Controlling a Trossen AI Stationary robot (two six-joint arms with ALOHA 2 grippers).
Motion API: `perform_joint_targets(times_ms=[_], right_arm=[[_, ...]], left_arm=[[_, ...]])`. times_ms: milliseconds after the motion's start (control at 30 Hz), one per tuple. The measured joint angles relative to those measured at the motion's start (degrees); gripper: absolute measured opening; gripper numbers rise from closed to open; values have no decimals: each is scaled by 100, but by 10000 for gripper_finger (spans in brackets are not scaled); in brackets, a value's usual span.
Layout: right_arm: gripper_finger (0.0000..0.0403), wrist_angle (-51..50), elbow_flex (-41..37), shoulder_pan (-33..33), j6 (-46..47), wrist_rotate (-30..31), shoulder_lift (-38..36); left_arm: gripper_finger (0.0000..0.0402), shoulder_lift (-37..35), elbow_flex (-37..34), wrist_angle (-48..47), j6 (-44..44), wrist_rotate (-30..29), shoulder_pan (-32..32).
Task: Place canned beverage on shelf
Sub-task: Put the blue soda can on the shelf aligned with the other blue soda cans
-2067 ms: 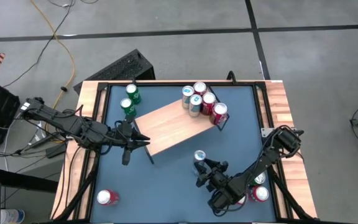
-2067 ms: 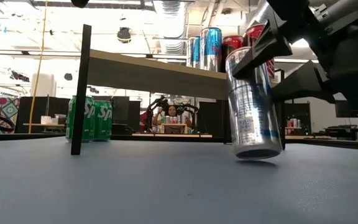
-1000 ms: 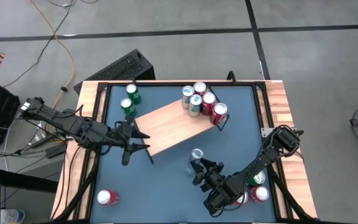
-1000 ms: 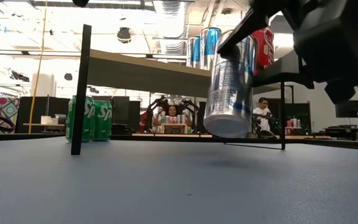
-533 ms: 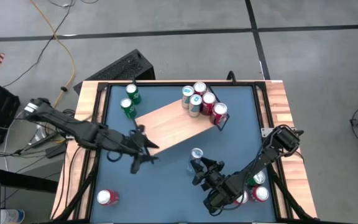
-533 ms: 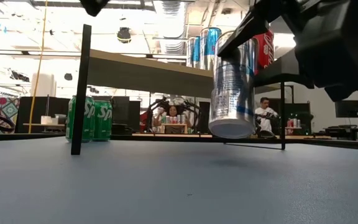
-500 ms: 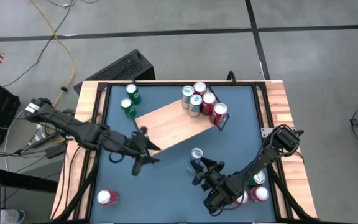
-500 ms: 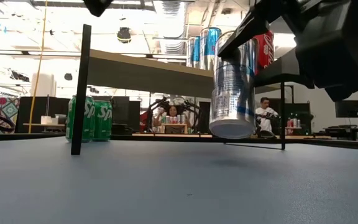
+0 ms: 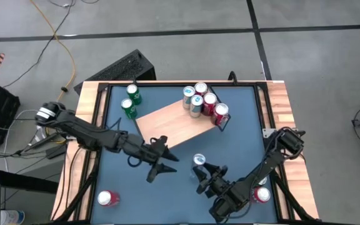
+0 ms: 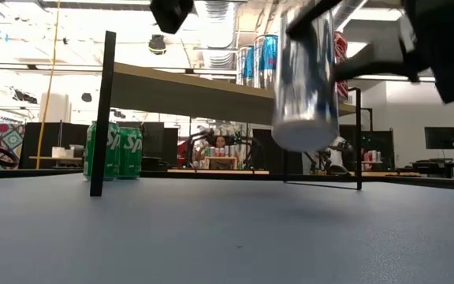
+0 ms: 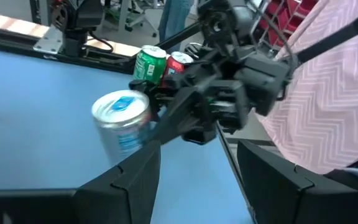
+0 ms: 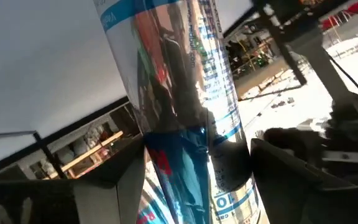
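Five cans (image 9: 203, 101) stand on the shelf (image 9: 174, 127); two cans (image 9: 130, 100) behind it.

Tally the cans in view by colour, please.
Green cans: 3
Red cans: 5
Silver-blue cans: 3
Total: 11; the right arm may hide more.

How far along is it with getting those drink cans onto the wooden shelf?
Done: five cans stand on the shelf. In hand: the right end effector holds a silver can lifted off the table. Left: three green cans and at least two red cans on the table.
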Motion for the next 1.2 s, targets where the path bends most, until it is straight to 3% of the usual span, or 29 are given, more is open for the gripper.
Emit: perform_joint_targets(times_ms=[467, 833, 1200], right_arm=[[260, -433, 675, 22, 13, 25, 0], [260, -426, 976, -66, 20, 49, 0], [260, -434, 990, -68, 17, 78, 0]], left_arm=[[210, 231, 2, 499, -209, 546, 187], [279, 231, 2, 428, -383, 36, 225], [284, 601, -13, 741, -954, 336, 462]])
